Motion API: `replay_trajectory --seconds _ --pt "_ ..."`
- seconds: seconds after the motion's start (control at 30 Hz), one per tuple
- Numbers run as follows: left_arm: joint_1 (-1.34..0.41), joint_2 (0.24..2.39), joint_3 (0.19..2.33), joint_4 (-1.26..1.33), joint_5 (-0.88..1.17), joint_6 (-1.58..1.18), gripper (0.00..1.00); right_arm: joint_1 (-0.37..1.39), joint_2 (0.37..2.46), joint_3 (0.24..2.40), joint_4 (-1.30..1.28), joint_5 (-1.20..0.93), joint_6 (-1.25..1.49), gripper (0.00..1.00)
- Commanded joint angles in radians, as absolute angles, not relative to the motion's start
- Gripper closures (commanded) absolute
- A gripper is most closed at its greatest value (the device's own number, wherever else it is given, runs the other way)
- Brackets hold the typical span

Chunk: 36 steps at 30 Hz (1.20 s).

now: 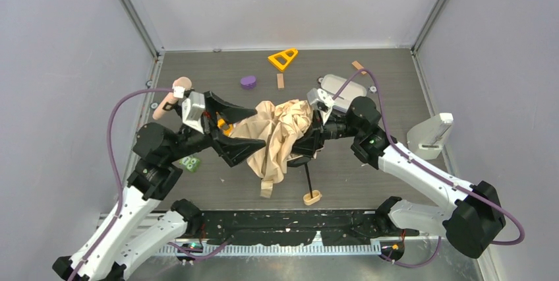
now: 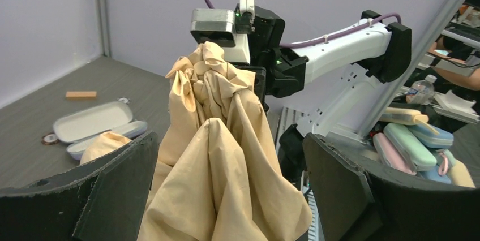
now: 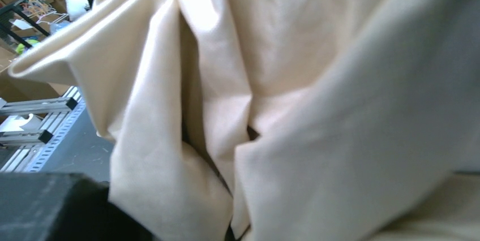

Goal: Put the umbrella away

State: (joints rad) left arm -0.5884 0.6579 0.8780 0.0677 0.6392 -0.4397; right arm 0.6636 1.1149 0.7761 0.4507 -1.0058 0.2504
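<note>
Your left gripper (image 1: 259, 129): spread wide, flanking the umbrella (image 1: 280, 132) | your right gripper (image 1: 310, 129): pinching its bunched beige canopy | handle (image 1: 312, 196) near the table (image 1: 369, 182) edge

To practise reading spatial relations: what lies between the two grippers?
The bunched beige canopy of the umbrella fills that stretch, between the open left gripper and the right gripper that grips it. The top view shows this.

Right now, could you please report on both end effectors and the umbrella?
Left end effector open, astride the umbrella. Right end effector shut on it, fabric bunched. No obstruction seen.
</note>
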Motion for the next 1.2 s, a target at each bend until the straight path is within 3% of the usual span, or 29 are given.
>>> replay_trajectory --seconds 0.0,0.13,0.4,0.7,0.77,0.87,0.93,1.03,1.07,1.13,1.17 --pt "-0.586 0.724 0.832 0.324 0.752 -0.571 0.00 0.661 1.088 0.844 0.564 -1.067 0.310 0.94" --pt "-0.611 0.806 0.809 0.518 0.774 -0.680 0.01 0.668 1.102 0.859 0.558 -1.085 0.316 0.94" --pt "-0.717 0.942 0.827 0.650 0.697 -0.685 0.00 0.693 1.124 0.883 0.521 -1.113 0.294 0.94" --pt "-0.795 1.082 0.806 0.877 0.654 -0.753 0.00 0.713 1.124 0.932 0.283 -1.138 0.140 0.94" --pt "-0.803 1.106 0.817 0.893 0.673 -0.754 0.16 0.716 1.125 0.957 0.171 -1.132 0.070 0.94" --pt "-0.807 1.131 0.830 0.894 0.692 -0.759 0.64 0.716 1.118 0.976 0.081 -1.108 0.020 0.94" --pt "-0.807 1.135 0.829 0.877 0.691 -0.754 0.86 0.716 1.103 0.971 0.065 -1.092 0.012 0.94" --pt "-0.808 1.139 0.819 0.855 0.695 -0.746 1.00 0.716 1.074 0.966 0.054 -1.061 0.015 0.94" --pt "-0.808 1.138 0.812 0.855 0.693 -0.743 1.00 0.716 1.065 0.966 0.041 -1.040 0.012 0.93" --pt "-0.808 1.130 0.795 0.853 0.678 -0.730 1.00 0.716 1.051 0.971 0.023 -1.005 0.007 0.83" --pt "-0.808 1.121 0.783 0.855 0.662 -0.712 1.00 0.715 1.045 0.970 0.018 -0.993 0.008 0.74"
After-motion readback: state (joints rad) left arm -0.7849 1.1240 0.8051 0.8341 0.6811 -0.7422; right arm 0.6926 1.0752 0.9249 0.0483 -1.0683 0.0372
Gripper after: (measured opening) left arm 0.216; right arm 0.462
